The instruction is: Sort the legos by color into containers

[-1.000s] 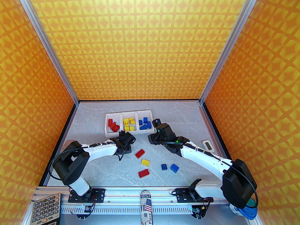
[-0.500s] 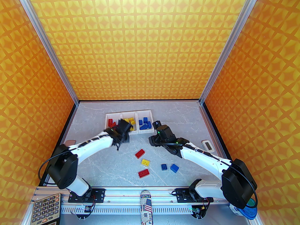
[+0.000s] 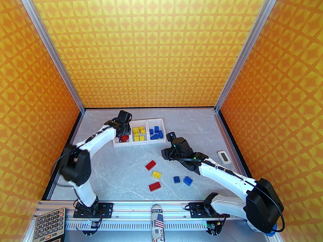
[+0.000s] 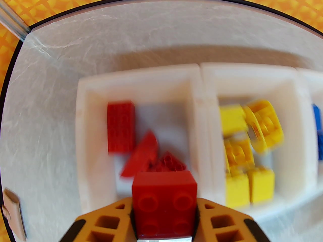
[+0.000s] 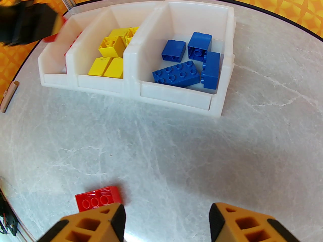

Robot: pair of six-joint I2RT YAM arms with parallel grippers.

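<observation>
The red brick (image 4: 164,205), a square four-stud piece with no real long axis, is pinched between the fingers of the left claw (image 4: 164,210), studs facing the wrist camera. It hangs over the near right part of the left bin (image 4: 83,135), above the other red bricks (image 4: 121,127) and just beside the wall shared with the middle bin (image 4: 247,69) of yellow ones. The view is blurred, so its height over the rim is unclear, probably small. Only other red bricks lie between brick and bin floor, so a release here should land it with its own colour.

The right claw (image 5: 166,220) is spread and empty over the table's middle, with a loose red brick (image 5: 98,200) just beside one finger. More loose legos (image 3: 157,174) lie towards the near edge, nearer the right arm. A white device (image 3: 223,156) sits by the right edge.
</observation>
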